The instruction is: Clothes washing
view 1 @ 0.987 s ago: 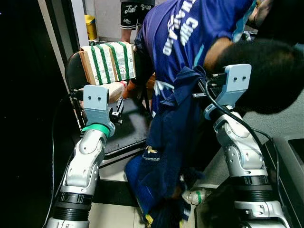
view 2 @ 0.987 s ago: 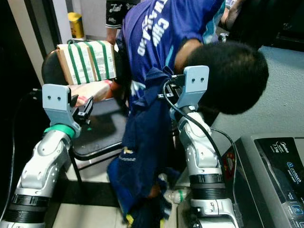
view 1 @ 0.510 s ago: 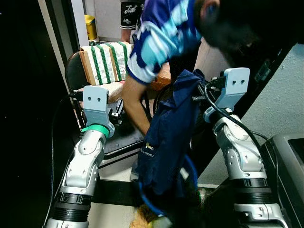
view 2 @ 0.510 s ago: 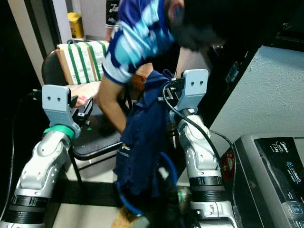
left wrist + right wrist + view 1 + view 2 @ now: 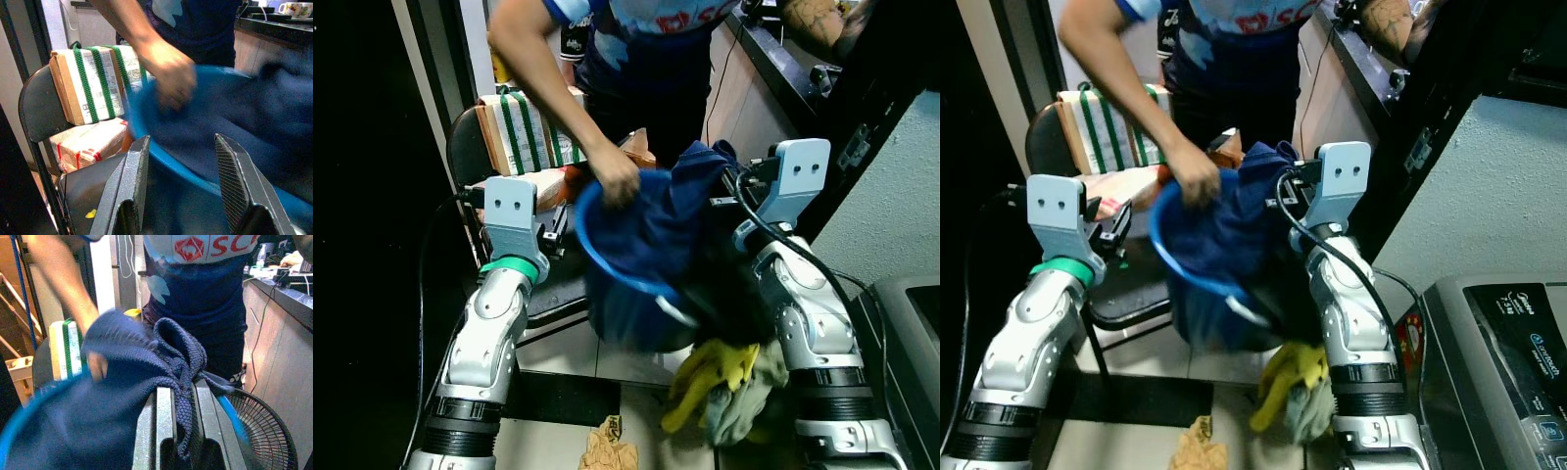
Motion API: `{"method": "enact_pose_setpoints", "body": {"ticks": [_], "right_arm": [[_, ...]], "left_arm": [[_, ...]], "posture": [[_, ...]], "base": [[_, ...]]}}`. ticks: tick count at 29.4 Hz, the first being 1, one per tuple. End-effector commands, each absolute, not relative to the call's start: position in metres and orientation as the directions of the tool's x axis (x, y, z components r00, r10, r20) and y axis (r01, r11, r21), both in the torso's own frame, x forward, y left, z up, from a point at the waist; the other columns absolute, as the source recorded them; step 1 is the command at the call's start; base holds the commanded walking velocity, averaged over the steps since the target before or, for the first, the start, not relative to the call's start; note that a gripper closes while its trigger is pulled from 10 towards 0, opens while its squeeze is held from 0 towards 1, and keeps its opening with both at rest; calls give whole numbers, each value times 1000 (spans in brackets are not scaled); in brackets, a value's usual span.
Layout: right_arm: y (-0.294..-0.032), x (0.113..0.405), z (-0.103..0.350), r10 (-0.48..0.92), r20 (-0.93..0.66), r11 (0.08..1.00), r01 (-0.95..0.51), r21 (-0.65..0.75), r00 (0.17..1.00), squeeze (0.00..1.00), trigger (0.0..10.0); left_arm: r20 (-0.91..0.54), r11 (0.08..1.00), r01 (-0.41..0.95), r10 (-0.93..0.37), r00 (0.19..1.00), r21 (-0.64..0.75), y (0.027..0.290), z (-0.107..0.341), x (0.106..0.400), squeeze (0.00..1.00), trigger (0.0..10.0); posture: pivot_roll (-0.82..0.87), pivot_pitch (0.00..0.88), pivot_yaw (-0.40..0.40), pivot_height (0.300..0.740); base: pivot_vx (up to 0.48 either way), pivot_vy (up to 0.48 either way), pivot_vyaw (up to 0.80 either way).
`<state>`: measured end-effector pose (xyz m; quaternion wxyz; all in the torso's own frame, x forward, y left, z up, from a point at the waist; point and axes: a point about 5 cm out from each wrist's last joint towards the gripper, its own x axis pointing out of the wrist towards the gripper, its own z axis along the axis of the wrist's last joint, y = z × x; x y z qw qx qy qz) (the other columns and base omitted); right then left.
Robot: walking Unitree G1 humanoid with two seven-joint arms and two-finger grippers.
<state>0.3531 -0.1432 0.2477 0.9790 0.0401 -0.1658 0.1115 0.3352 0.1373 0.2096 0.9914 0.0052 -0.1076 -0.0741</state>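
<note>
Black metal chair point(image 5: 558, 284) with strapped cardboard boxes point(image 5: 533, 127) ahead. Right gripper point(image 5: 178, 401) clenched on dark navy knitted garment point(image 5: 690, 191); person's hand point(image 5: 615, 179) lifts round blue plastic basin point(image 5: 607, 264) alongside. Left gripper point(image 5: 181, 161) spread, empty.

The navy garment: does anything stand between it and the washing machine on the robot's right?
My right arm stands between them. The navy garment, shut in the right pincer, hangs into a blue basin held by a person's hand. The washing machine stands beside the right arm.

Silver jointed arms, grey screwed wrist blocks, green band on left wrist point(image 5: 516, 264), black cable on right forearm point(image 5: 773, 230)
</note>
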Motion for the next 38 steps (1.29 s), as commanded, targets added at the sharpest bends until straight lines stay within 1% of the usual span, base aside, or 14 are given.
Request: {"method": "enact_pose_setpoints", "body": {"ticks": [1,22,38], "right_arm": [[-145,354,249,200,342,973,-227,41,918,0,10000],[-144,353,246,195,338,975,-221,40,921,0,10000],[-144,355,251,193,348,976,-217,33,918,0,10000]], "left_arm": [[207,988,153,-154,966,21,135,207,334,0,10000],[204,987,156,-158,966,28,137,207,335,0,10000],[215,984,176,-178,960,28,131,211,338,0,10000]], "posture": [[5,0,-36,740],[10,8,-25,740],[1,0,-24,740]], "base": [[0,0,0],[0,0,0],[0,0,0]]}}
